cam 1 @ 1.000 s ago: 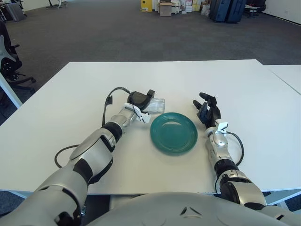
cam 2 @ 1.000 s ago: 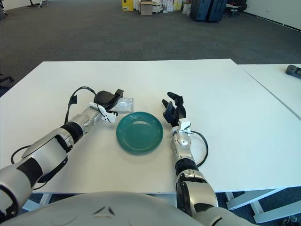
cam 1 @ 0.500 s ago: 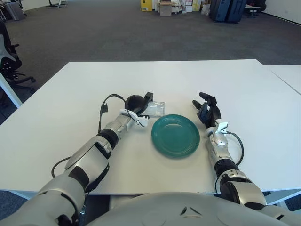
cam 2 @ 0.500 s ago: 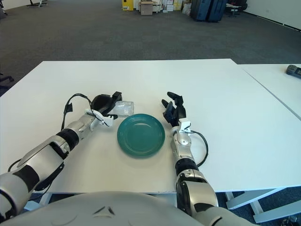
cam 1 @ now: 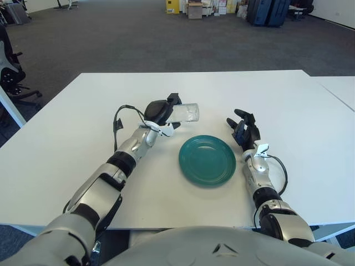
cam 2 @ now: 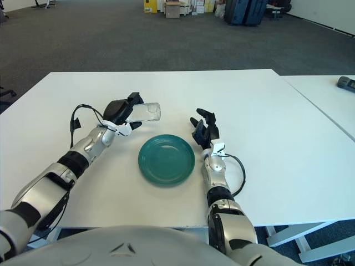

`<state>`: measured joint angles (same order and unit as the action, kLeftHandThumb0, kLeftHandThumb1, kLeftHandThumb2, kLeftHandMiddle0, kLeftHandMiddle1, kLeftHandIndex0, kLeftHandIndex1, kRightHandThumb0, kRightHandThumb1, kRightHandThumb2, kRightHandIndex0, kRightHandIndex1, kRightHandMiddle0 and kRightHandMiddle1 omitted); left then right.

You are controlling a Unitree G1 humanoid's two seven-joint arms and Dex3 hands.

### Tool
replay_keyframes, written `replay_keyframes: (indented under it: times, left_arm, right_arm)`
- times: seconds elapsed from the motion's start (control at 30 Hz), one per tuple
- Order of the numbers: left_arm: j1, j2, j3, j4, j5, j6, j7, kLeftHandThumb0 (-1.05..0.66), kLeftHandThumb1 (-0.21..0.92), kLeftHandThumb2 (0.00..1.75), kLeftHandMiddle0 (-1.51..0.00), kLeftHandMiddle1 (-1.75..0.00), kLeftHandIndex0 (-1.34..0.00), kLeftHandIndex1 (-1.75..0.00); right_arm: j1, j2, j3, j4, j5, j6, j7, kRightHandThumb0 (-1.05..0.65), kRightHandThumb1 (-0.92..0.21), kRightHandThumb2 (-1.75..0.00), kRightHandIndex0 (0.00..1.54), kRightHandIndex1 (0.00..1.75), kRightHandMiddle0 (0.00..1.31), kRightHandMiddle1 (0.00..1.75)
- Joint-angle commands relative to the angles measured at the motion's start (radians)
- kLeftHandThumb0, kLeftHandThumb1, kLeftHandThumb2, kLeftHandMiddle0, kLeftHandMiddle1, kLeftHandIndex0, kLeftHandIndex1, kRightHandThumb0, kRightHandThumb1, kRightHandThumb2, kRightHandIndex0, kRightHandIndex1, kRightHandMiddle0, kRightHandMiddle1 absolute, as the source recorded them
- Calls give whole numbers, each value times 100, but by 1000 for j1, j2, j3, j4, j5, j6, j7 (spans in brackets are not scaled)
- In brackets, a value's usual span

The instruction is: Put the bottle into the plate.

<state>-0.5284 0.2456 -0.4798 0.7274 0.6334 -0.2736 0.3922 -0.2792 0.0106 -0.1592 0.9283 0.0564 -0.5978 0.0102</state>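
plate (cam 1: 207, 160) sits near edge, nothing in it | right hand (cam 1: 244, 131) parked just beside it, fingers loose | left hand (cam 1: 159, 111) wrapped round clear bottle (cam 1: 184, 113), sideways above table beyond plate | looks light, slick, squashy; mid-body grip seems safest

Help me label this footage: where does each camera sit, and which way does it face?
Left eye view: on the head, facing forward and down at the white table; shows both arms, the left hand holding the clear bottle beyond the green plate.
Right eye view: beside it, same aim; the right hand rests open right of the plate.
Shared: both hands, bottle, plate, table.
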Motion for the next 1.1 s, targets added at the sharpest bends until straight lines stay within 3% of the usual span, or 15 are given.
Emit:
replay_keyframes:
  times: [0.0, 0.67, 1.07]
  left_arm:
    - [14, 0, 32, -38, -26, -2, -22, -45, 38, 123, -114, -175, -55, -175]
    - [76, -19, 47, -164, -19, -4, -84, -45, 38, 123, -114, -175, -55, -175]
    - [176, -22, 13, -378, 28, 34, -187, -45, 38, 123, -113, -175, -56, -175]
  right_arm:
    - [55, 10, -1, 43, 7, 40, -1, -79, -92, -102, 61, 17, 7, 103]
    - [60, 18, 11, 28, -2, 54, -24, -78, -92, -99, 58, 19, 5, 102]
    - [58, 16, 13, 29, 8, 67, -9, -80, -92, -99, 59, 21, 6, 103]
